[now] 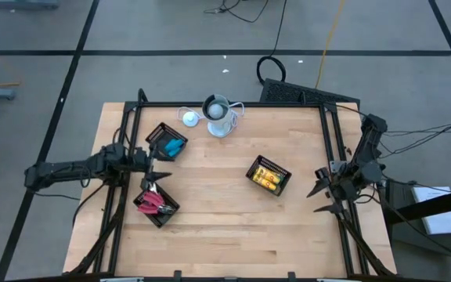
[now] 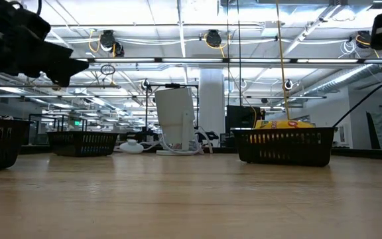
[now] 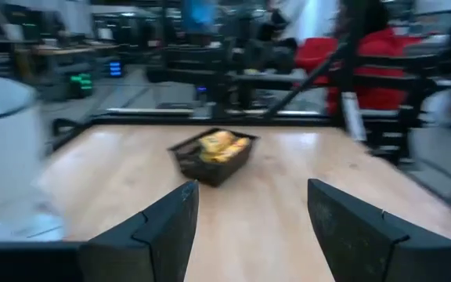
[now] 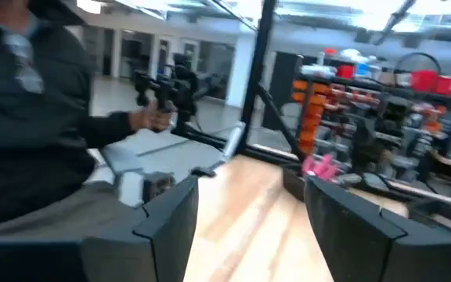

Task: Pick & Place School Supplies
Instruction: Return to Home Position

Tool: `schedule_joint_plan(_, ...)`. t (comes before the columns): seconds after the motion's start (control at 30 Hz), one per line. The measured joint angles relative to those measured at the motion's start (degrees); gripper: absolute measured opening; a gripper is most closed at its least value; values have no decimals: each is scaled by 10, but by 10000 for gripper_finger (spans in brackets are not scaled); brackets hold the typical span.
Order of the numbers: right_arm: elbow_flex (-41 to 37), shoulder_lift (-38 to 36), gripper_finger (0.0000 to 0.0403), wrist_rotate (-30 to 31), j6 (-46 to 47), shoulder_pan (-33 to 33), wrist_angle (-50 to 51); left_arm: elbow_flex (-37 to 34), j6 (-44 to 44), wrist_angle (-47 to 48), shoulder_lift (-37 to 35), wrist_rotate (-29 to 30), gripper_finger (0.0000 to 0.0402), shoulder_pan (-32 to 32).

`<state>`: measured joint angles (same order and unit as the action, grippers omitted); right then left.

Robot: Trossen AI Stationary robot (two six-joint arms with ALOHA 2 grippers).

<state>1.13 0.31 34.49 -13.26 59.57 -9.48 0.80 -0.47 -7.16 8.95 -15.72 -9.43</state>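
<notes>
Grey floor (image 1: 171, 78) (dark taped lines), white pillar (image 2: 211, 93), strip-lit ceiling (image 2: 178, 40), perhaps storage shelving (image 4: 382, 110) behind

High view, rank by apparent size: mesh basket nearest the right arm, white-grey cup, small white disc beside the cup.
1. mesh basket nearest the right arm
2. white-grey cup, somewhat smaller
3. small white disc, clearly smallest

Three black mesh baskets (image 1: 286, 184) sit apart on a wooden desk (image 1: 225, 235); a white, cabled cup-like device (image 1: 219, 117) stands near one edge.
</notes>
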Motion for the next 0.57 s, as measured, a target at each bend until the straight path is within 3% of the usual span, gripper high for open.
schedule_joint_plan(0.17, -1, -1, 224, 20, -23, -50, -3, 0, 28, -1, 0, 24, 244, -32)
schedule_joint_plan(0.4, -2, -1, 224, 28, 5, -221, 22, 0, 41, -3, 0, 52, 244, -68)
schedule_joint_plan(0.57, -2, -1, 224, -44, 30, -355, 42, 0, 47, -2, 0, 64, 244, -92)
